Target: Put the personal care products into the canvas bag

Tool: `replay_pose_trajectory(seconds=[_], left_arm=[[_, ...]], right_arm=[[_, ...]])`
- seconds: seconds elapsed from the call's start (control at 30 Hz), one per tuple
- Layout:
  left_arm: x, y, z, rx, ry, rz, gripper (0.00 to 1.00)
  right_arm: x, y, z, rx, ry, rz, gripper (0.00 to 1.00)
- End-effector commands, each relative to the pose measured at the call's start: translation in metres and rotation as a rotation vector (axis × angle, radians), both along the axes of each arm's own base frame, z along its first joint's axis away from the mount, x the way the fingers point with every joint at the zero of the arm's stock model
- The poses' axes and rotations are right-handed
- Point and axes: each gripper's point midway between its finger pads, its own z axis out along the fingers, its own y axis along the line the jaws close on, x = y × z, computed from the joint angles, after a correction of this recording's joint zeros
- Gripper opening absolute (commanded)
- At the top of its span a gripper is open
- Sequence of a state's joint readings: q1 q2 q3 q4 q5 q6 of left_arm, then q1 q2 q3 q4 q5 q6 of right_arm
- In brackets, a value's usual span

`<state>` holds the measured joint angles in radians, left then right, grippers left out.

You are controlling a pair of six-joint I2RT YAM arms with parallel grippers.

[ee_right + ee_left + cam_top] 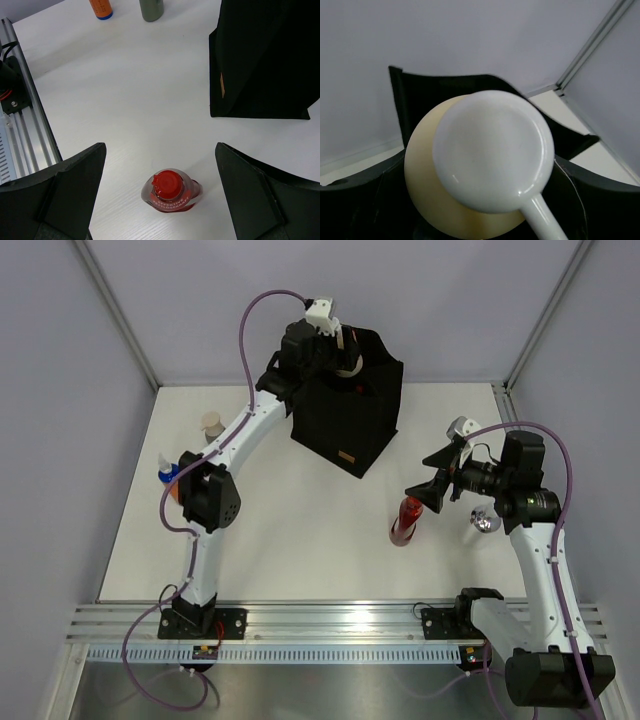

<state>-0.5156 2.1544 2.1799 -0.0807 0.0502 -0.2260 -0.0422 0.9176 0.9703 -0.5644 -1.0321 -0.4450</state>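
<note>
My left tool (343, 352) grips the beige bottle (427, 192) over the canvas bag (345, 425), upper centre: next, let go. My right tool (160, 155) gapes above the red bottle (170, 192) on the table (125, 100), ready to descend.

- Bare white table (300, 530) lay open around the upright red plastic bottle (170, 192).
- The left gripper (345, 352) and its cream, white-capped bottle (427, 185) blocked the boxy black fabric bag (345, 425) at its mouth.
</note>
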Motion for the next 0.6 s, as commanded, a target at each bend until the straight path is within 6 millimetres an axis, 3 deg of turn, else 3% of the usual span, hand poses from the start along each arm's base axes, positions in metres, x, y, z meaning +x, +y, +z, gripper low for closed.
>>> replay_pose_trajectory(seconds=[0.0, 0.23, 0.27, 0.57], left_arm=[[-0.003, 0.024, 0.101, -0.122, -0.260, 0.025, 0.00], [0.028, 0.038, 0.050, 0.069, -0.255, 0.137, 0.00], [0.034, 0.040, 0.034, 0.108, -0.250, 0.154, 0.00], [0.068, 0.066, -0.010, 0.323, -0.302, 0.344, 0.00]], right_arm=[[0.007, -0.002, 0.004, 0.003, -0.018, -0.011, 0.99], [0.011, -0.003, 0.001, 0.001, -0.004, -0.018, 0.99], [0.010, -0.003, 0.000, 0.000, -0.003, -0.021, 0.99], [0.014, -0.004, -0.004, -0.002, 0.016, -0.021, 0.99]])
